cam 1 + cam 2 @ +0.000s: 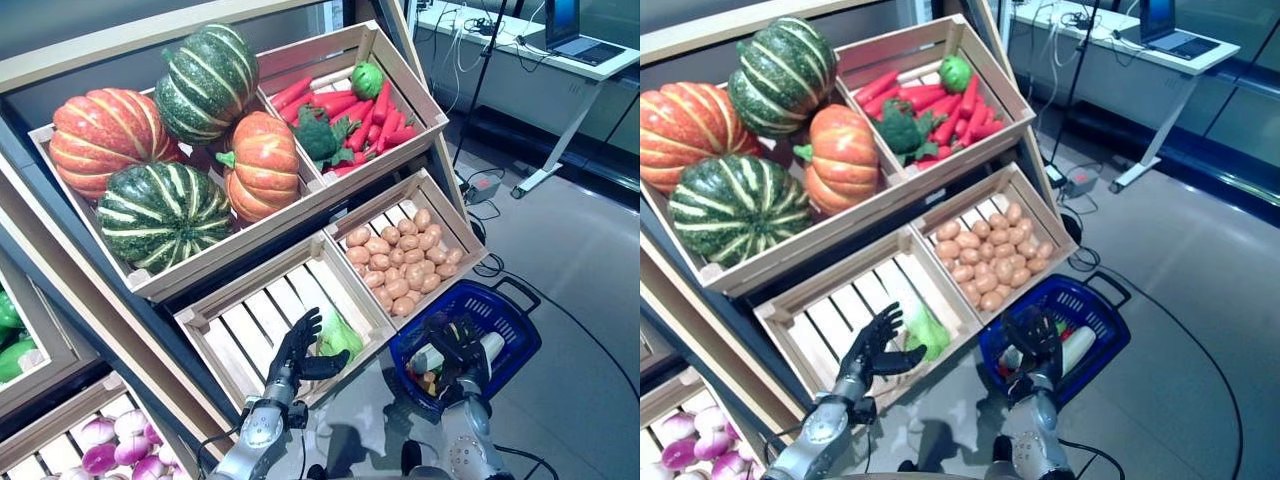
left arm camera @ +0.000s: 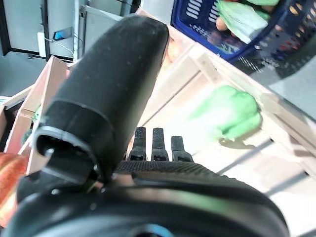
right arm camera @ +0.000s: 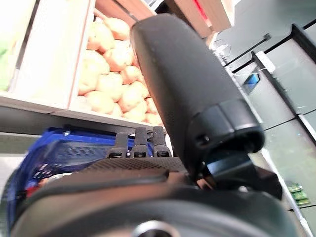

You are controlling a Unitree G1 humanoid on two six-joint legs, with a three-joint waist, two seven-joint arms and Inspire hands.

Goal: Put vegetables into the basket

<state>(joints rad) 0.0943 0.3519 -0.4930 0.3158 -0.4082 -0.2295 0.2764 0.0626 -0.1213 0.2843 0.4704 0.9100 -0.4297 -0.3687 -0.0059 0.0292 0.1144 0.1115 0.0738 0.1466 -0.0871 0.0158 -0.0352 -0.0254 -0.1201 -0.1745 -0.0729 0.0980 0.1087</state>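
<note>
Left eye view: left hand point(image 1: 298, 352) beside green cabbage point(image 1: 338, 338), fingers spread.

Rack point(image 1: 150, 290) standing at the left, holding four crates. Upper left crate point(image 1: 200, 262): four pumpkins point(image 1: 165, 210) lying in it. Upper right crate point(image 1: 420, 110): carrots point(image 1: 375, 120) and broccoli point(image 1: 320, 135) lying in it. Lower right crate point(image 1: 455, 225): potatoes point(image 1: 400, 265) lying in it. Lower left crate point(image 1: 235, 345): one cabbage point(image 1: 338, 338) lying in its right front corner. Basket point(image 1: 505, 335) sitting on the floor, right of that crate and before the potatoes, several items lying in it. Onions point(image 1: 115, 445) lying in a bin at the far lower left. Desk point(image 1: 540, 60) with laptop point(image 1: 575, 30) on it standing behind, at the right.
</note>
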